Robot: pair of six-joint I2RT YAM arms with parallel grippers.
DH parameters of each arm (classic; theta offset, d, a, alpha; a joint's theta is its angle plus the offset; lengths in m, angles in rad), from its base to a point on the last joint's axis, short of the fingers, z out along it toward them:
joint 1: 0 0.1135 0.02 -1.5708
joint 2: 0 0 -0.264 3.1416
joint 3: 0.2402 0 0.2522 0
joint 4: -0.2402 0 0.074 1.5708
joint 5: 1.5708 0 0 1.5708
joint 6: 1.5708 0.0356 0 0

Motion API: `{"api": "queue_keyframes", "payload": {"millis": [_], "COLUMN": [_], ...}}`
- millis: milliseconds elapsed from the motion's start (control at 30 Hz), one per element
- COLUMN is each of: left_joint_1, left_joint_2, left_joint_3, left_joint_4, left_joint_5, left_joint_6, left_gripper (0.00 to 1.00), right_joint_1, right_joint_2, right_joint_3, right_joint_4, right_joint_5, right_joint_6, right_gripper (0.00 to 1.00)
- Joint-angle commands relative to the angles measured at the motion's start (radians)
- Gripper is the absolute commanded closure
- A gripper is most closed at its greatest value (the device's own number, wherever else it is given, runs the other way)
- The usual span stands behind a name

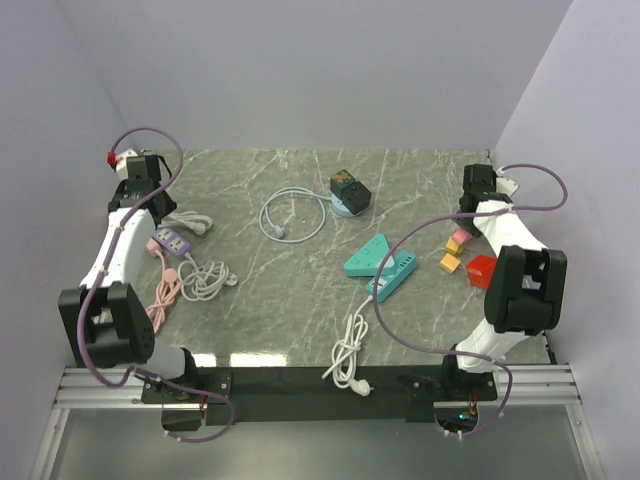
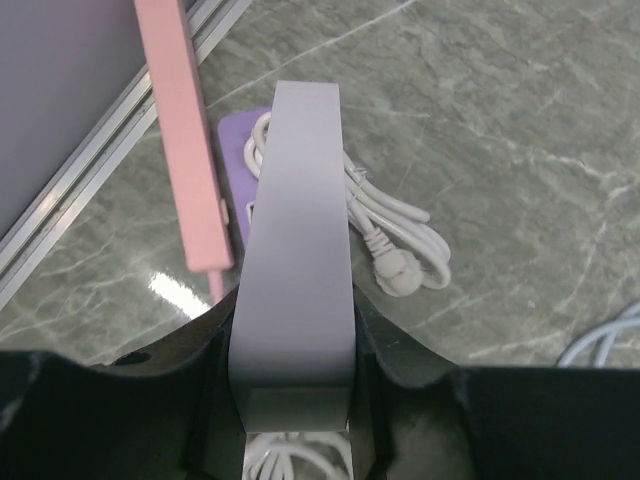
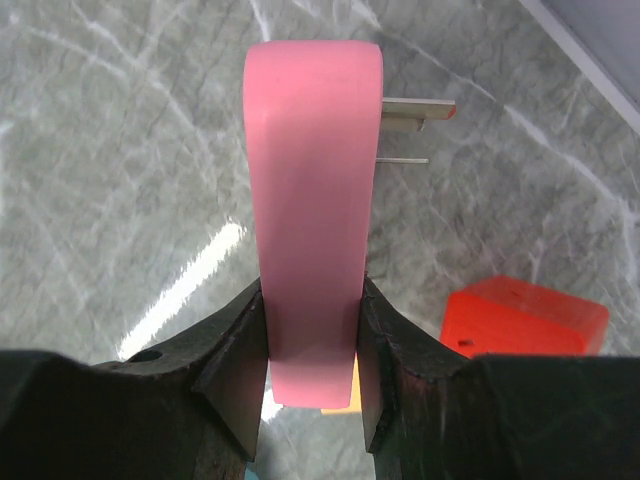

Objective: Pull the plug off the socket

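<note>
Right pincer (image 3: 312, 340) clamped on pink plug (image 3: 312, 180), which juts ahead of the jaws; prongs (image 3: 415, 112) bare, pointing right. Red block (image 3: 525, 315) below-right. Left pincer (image 2: 295, 340) clamped on pale lilac block (image 2: 300, 200); white cable (image 2: 400, 235) beyond. Both arms lifted over marble table (image 1: 300, 190), wrists well apart.

Grey marble table (image 1: 270, 285): teal power strips (image 1: 368, 256), coiled cables (image 1: 290, 215), blocks (image 1: 481, 270).
</note>
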Motion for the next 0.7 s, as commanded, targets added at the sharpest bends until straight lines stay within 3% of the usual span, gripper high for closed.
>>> {"api": "queue_keyframes", "payload": {"millis": [0, 67, 133, 200, 267, 433, 500, 600, 667], "left_joint_1": [0.041, 0.053, 0.059, 0.062, 0.061, 0.061, 0.061, 0.058, 0.058], "left_joint_2": [0.080, 0.128, 0.153, 0.162, 0.147, 0.076, 0.033, -0.051, -0.125], "left_joint_3": [0.054, 0.077, 0.089, 0.091, 0.082, 0.063, 0.059, 0.028, -0.004], "left_joint_4": [0.011, 0.005, -0.009, -0.011, -0.011, -0.023, -0.044, -0.064, -0.072], "left_joint_5": [0.012, 0.023, 0.028, 0.038, 0.048, 0.071, 0.098, 0.161, 0.202], "left_joint_6": [-0.001, -0.012, -0.027, -0.036, -0.050, -0.059, -0.065, -0.062, -0.056], "left_gripper": [0.93, 0.80, 0.57, 0.43, 0.38, 0.11, 0.06, 0.01, 0.01], "right_joint_1": [-0.010, -0.012, -0.013, -0.013, -0.015, -0.015, -0.016, -0.015, -0.015], "right_joint_2": [0.029, 0.045, 0.060, 0.086, 0.118, 0.166, 0.200, 0.246, 0.273], "right_joint_3": [0.059, 0.056, 0.079, 0.100, 0.134, 0.186, 0.215, 0.240, 0.249], "right_joint_4": [0.033, 0.048, 0.044, 0.027, 0.001, -0.022, -0.051, -0.076, -0.081], "right_joint_5": [0.082, 0.077, 0.090, 0.100, 0.129, 0.165, 0.182, 0.183, 0.174], "right_joint_6": [0.036, 0.041, 0.047, 0.052, 0.055, 0.076, 0.095, 0.102, 0.093], "right_gripper": [1.00, 1.00, 1.00, 1.00, 1.00, 1.00, 0.98, 0.80, 0.75]}}
